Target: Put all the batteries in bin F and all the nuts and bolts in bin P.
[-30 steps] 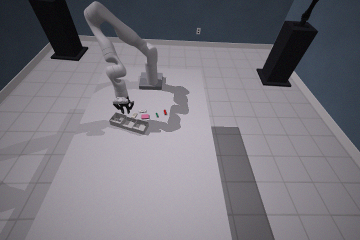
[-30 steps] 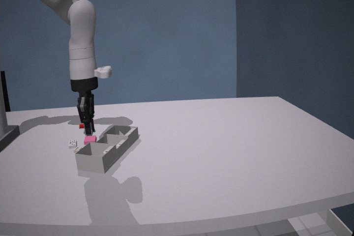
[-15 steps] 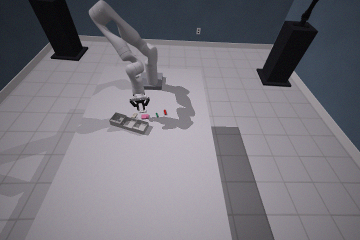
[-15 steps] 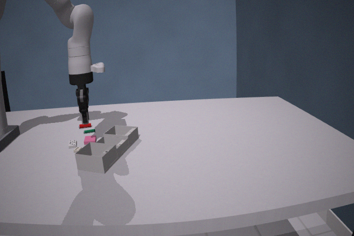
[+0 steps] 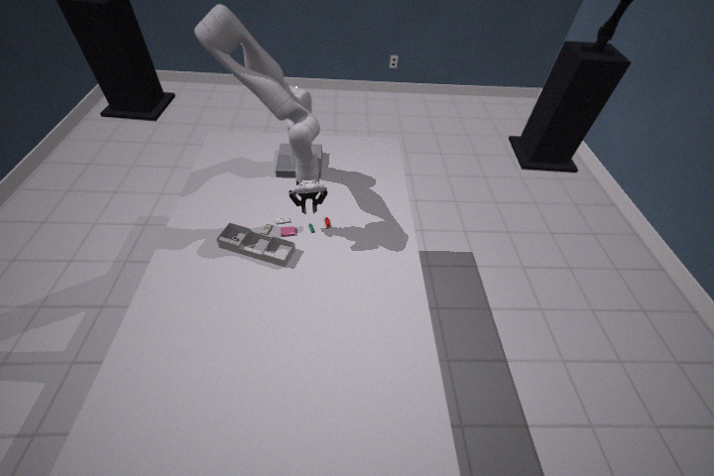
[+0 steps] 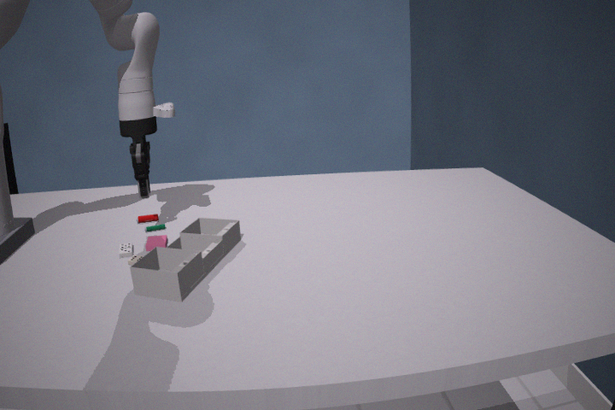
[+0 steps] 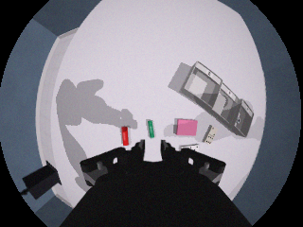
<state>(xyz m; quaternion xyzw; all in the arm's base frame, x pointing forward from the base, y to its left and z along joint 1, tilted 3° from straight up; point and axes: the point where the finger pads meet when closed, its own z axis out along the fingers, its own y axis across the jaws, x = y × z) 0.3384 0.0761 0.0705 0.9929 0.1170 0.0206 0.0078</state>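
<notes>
My gripper (image 5: 308,209) (image 6: 143,191) (image 7: 152,145) hangs above the table, its fingers a little apart with nothing between them. Just in front of it lie a red battery (image 5: 326,222) (image 6: 148,218) (image 7: 125,135) and a green battery (image 5: 310,227) (image 6: 155,227) (image 7: 151,128), side by side. A grey bin block (image 5: 251,251) (image 6: 163,284) (image 7: 178,83) with three compartments stands to the left of them in the top view. A small thing (image 5: 233,238) lies in its left end compartment. I cannot read the bin marks.
A pink block (image 5: 288,230) (image 6: 156,242) (image 7: 186,128) lies between the batteries and the bin. A white spotted piece (image 5: 283,219) (image 6: 125,249) and a small pale piece (image 5: 266,228) (image 6: 135,259) (image 7: 211,132) lie close by. The arm's base (image 5: 297,160) stands behind.
</notes>
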